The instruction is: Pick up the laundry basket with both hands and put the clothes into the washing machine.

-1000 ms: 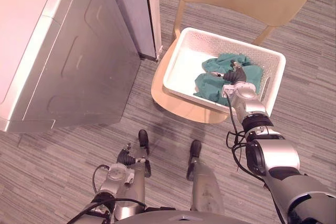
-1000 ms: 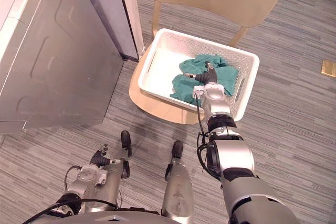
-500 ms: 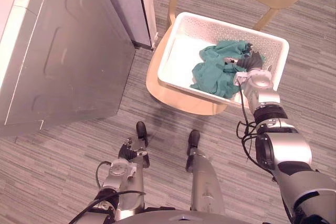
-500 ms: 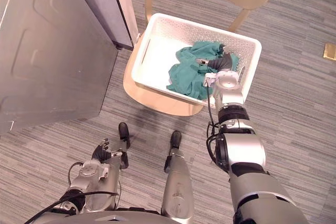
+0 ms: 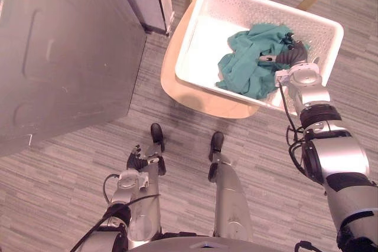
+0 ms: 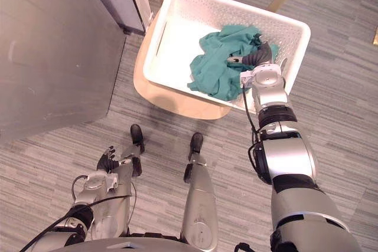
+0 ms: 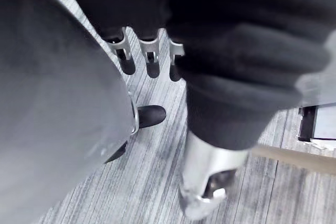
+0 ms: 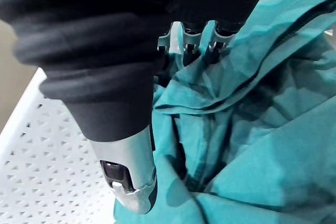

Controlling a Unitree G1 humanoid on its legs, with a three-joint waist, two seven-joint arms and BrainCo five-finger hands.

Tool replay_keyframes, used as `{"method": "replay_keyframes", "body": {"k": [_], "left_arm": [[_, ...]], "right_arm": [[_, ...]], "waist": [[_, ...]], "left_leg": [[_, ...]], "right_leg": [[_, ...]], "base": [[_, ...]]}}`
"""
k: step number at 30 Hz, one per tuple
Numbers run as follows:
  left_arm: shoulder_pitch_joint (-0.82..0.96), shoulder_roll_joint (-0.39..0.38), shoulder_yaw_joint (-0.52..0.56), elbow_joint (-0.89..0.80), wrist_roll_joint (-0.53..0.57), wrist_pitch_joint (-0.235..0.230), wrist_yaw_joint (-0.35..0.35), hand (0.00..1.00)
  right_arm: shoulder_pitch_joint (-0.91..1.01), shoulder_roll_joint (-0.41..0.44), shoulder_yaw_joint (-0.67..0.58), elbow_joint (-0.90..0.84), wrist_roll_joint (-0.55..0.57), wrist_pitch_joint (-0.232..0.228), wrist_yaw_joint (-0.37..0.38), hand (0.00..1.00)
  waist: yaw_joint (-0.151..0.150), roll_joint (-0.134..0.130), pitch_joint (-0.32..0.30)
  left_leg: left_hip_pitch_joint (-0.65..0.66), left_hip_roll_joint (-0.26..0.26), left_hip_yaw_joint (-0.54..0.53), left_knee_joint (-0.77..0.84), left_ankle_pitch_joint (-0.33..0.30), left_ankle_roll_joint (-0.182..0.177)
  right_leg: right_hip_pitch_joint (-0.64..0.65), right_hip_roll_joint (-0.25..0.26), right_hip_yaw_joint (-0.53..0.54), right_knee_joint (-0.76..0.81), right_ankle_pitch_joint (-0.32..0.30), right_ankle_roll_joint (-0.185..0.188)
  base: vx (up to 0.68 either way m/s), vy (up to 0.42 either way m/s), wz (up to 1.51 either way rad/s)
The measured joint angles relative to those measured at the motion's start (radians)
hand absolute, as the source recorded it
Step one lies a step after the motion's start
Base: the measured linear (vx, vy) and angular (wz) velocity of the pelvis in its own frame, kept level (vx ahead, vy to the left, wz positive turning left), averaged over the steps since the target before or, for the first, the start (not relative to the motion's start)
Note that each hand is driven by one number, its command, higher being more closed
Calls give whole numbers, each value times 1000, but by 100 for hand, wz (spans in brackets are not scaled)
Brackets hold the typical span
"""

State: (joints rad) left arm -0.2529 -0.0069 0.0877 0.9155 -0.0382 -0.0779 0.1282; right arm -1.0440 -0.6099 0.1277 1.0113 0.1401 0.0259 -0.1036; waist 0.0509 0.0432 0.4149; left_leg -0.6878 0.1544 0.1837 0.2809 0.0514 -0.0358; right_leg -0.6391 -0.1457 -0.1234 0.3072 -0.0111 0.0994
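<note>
Laundry basket [image 5: 192,33] is sitting on the seat of the wooden chair [image 5: 201,101], just right of the grey washing machine [image 5: 65,57], with the teal clothes [image 5: 245,63] heaped in its right half. My guess is it handles easy: stiff perforated plastic, nearly empty, so light, but with all the weight on one side it'll want to tip that way. I'd grab it at the two short walls, where there's a handle slot [image 6: 160,32], one hand per side. The clothes are soft and floppy, so a loose sleeve could trail over the rim. Right hand [image 5: 290,57] is inside the basket on top of the pile, close to the right wall. Its fingers [image 8: 185,40] look relaxed, with the tips touching the cloth, and its thumb [image 8: 128,171] sticks out to the side, so no real pinch that I can see. Left hand [image 5: 137,160] hangs low by the robot's side, fingers loose, holding nothing. Compared to a second ago, the camera has swung, so the basket sits higher in view. Relative to the basket, the right hand has moved a little to the right, and the clothes look more bunched up. The basket itself hasn't left the chair.
</note>
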Motion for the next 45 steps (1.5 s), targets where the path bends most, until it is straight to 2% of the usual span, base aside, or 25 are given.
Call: {"method": "replay_keyframes", "body": {"k": [4,15,16,19,41,45], "left_arm": [[-24,5,12,-1,-2,-4,1,0],[-70,32,30,-19,-38,-13,21,0],[-70,32,30,-25,-38,-13,23,0],[-70,34,28,-32,-38,-13,34,0],[-69,37,7,-29,-38,-15,46,0],[-69,37,8,-9,-40,-14,48,0]], "right_arm": [[-9,-2,63,30,-30,-1,7,0],[-68,-30,102,31,-33,-33,-43,0],[-68,-29,103,30,-31,-33,-54,100],[-68,-29,102,29,-31,-48,-64,100],[-58,-22,94,25,-27,-53,-82,100],[-52,9,62,20,15,-53,-93,100]], "waist": [[1,-4,3],[3,-15,27],[4,-15,27],[3,-15,27],[6,-17,22],[5,-17,6]], "left_leg": [[-56,1,-15,41,-12,4],[-171,-4,-36,108,-22,18],[-180,-4,-39,112,-21,18],[-191,-5,-43,117,-19,17],[-187,-4,-48,95,1,11],[-187,-4,-47,96,1,11]], "right_leg": [[-39,-1,-3,20,-1,0],[-142,-10,-7,79,-4,-2],[-150,-11,-12,86,-5,-4],[-162,-14,-18,99,-10,-7],[-165,-12,-28,107,-13,-10],[-165,-12,-27,105,-13,-10]], "base": [[1,2,1],[-5,4,2],[-1,1,5],[0,-1,2],[2,-3,0],[0,0,0]]}}
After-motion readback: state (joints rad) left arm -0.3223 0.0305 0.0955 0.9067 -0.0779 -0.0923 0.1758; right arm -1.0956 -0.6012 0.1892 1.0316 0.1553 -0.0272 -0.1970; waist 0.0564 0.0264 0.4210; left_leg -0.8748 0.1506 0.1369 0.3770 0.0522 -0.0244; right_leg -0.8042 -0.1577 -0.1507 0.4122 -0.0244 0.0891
